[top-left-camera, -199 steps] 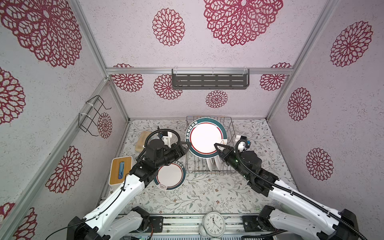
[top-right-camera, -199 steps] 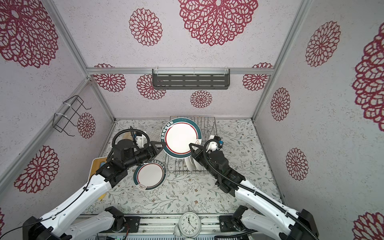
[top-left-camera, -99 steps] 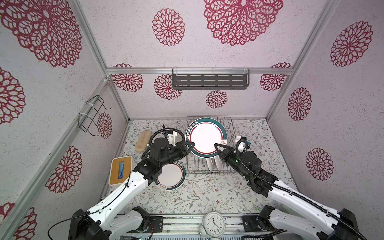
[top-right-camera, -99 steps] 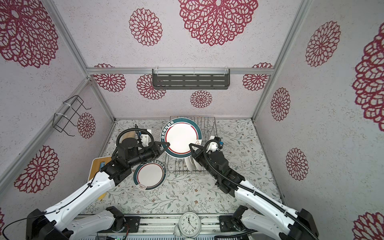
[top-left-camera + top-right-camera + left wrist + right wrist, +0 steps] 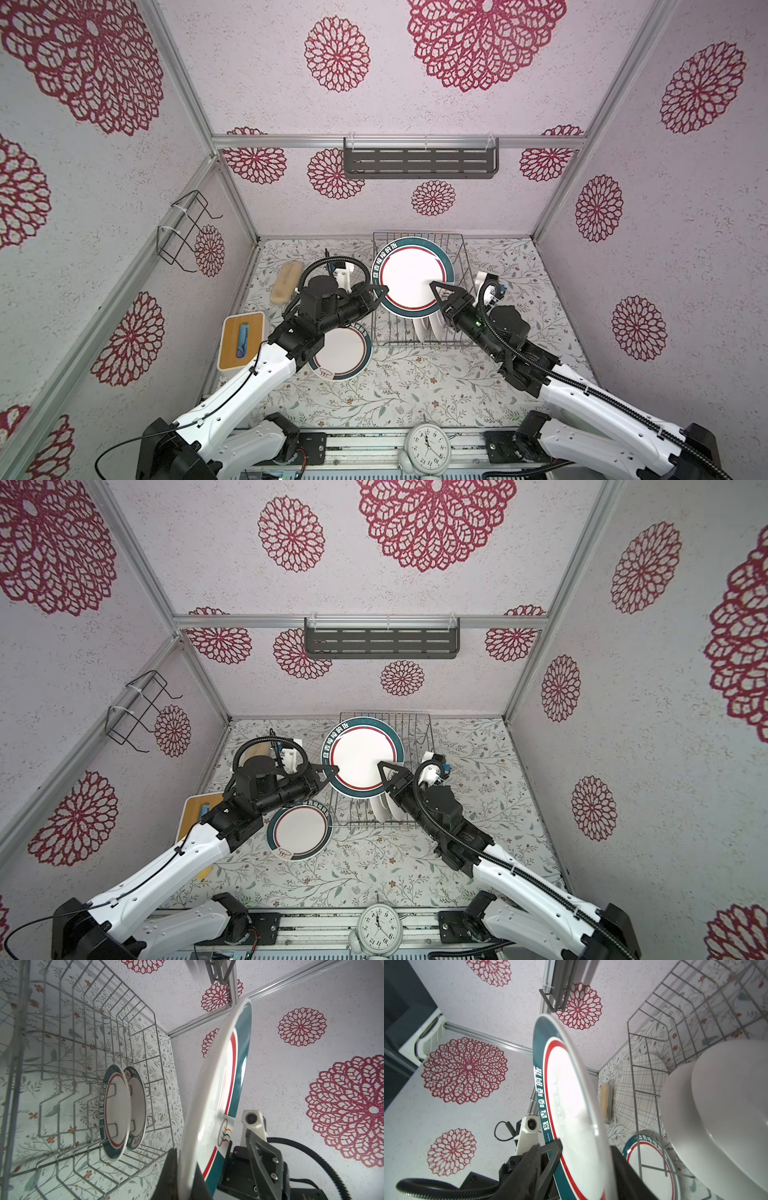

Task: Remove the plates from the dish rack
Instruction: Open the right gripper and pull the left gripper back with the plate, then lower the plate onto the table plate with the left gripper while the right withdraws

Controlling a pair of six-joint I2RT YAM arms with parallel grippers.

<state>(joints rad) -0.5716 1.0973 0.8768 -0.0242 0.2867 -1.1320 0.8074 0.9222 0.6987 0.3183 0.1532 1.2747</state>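
A large teal-rimmed plate (image 5: 409, 276) (image 5: 361, 758) hangs tilted above the silver dish rack (image 5: 463, 257) (image 5: 428, 737). My left gripper (image 5: 380, 291) (image 5: 186, 1176) is shut on its left rim. On the opposite rim my right gripper (image 5: 436, 289) (image 5: 577, 1167) stands open, a finger on each side of the plate. Two smaller plates (image 5: 424, 328) (image 5: 116, 1111) stand upright between the tines. Another teal-rimmed plate (image 5: 345, 353) (image 5: 299, 831) lies flat on the table left of the rack. A cream grid-lined plate (image 5: 639, 1093) lies left of the rack; my left arm partly hides it in both top views.
A wood-lidded box (image 5: 242, 340) sits at the table's left edge and a tan brush (image 5: 286, 282) behind it. A white clock (image 5: 428, 442) stands at the front edge. A black wire holder (image 5: 183, 228) hangs on the left wall, a grey slotted shelf (image 5: 419, 160) on the back wall.
My left gripper has moved right to the raised plate's left rim and shut on it. My right gripper, shut on the right rim before, has opened. The plate stays aloft.
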